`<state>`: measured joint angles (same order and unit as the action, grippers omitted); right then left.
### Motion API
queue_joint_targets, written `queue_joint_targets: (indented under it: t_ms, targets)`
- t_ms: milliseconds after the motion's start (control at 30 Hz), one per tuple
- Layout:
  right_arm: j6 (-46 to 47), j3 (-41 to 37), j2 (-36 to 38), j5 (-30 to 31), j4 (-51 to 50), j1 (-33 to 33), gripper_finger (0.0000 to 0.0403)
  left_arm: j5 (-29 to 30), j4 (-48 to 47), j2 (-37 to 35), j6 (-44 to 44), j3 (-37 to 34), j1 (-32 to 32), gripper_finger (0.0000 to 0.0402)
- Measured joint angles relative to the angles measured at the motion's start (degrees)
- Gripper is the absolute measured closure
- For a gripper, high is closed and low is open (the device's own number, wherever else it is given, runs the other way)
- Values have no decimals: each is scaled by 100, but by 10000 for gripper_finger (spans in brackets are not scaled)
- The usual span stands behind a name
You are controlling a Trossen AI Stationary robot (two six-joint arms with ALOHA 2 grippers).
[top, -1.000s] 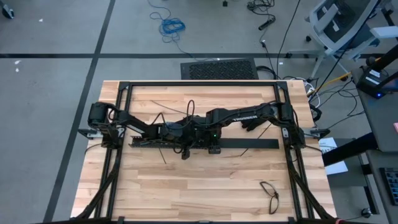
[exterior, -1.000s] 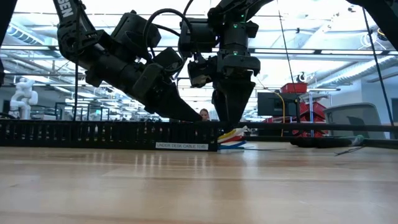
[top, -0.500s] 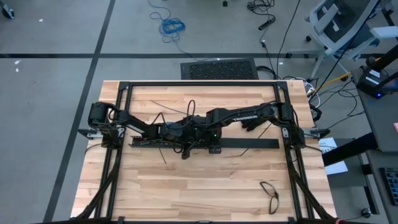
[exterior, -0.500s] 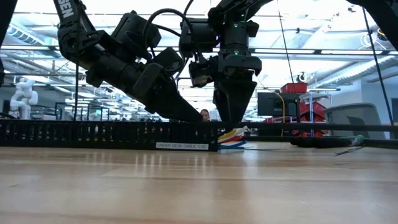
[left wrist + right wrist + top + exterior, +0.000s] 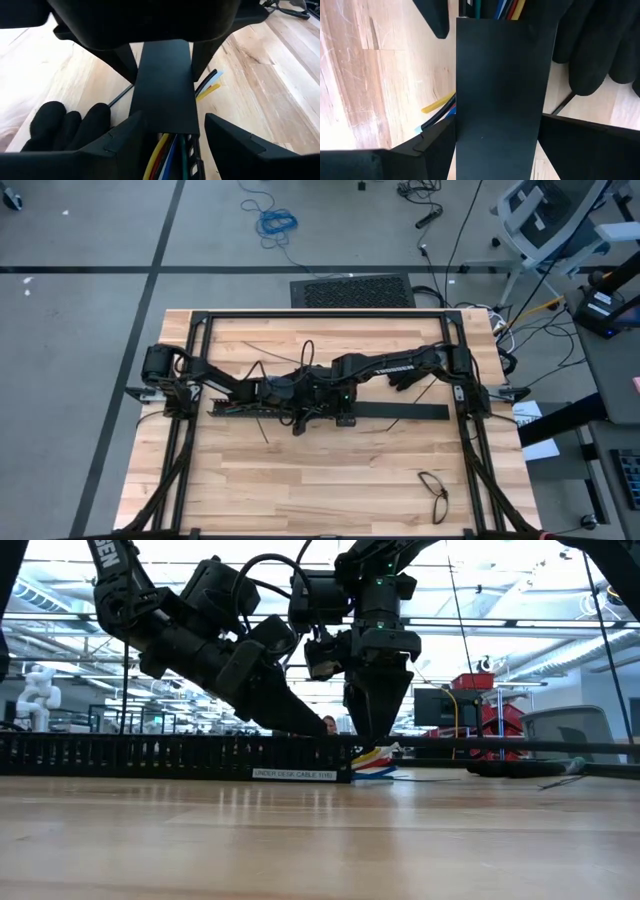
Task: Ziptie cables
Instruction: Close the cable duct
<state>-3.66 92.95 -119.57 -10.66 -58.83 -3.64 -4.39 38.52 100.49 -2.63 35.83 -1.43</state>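
Mid-table, left gripper (image 5: 170, 135) and right gripper (image 5: 497, 135) both straddle the flat black cover (image 5: 165, 90), left jaws parted (not clamping), right jaws closed on its sides, steadying it over the cables (image 5: 375, 762) beneath.

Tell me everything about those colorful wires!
The cables are thin bendy wires in yellow, red, blue, green and black. They look plastic-coated. They lie bunched inside the long black slotted tray, under a flat black cover, and their ends poke out onto the wooden table between both end effectors.
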Motion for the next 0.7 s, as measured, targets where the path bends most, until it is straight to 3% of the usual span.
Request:
queue_joint_targets:
  t_ms: [700]
  targets:
    - [-4, -2, 0, -26, 3, 7, 147, 274, -950, -482, 299, 7, -106, 189]
